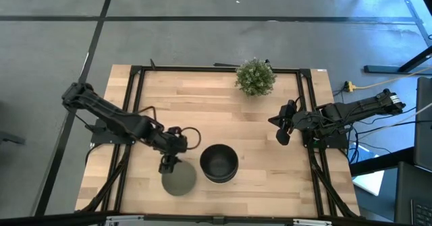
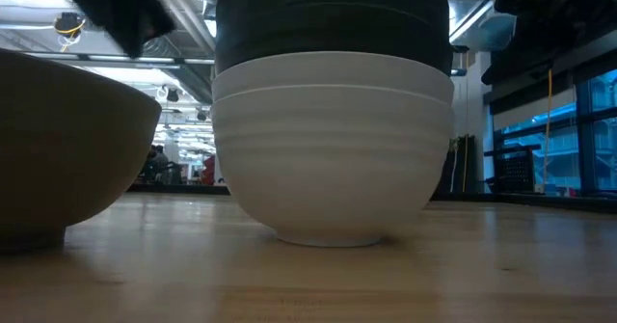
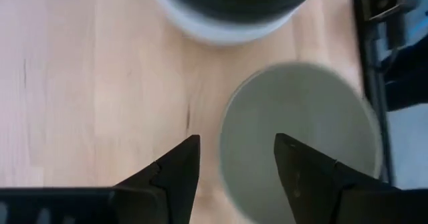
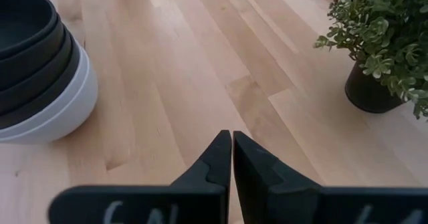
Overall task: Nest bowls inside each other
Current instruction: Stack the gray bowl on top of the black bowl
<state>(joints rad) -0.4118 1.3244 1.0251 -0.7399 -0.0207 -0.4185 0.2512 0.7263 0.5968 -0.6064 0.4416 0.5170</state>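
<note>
On the left of the light wooden slatted table, the dark left arm reaches in toward the front edge, and its left gripper hangs directly over the far-left rim of the matte grey-olive round bowl. In the left wrist view the two dark fingers stand apart with a clear gap, holding nothing; one finger is over bare wood just outside the grey-olive bowl's rim, the other over its hollow. The tips do not touch the rim.

Just to the right, near but apart from that bowl, sits the nested stack of bowls: black round bowls inside white ones (the low view shows two white rims at the base, with black above). The stack stands upright at the table's front centre.

Farther back, a small green potted plant in a dark pot stands near the rear edge.

At the right side, the right gripper waits above the table, well apart from the stack, its fingers pressed together on nothing.
</note>
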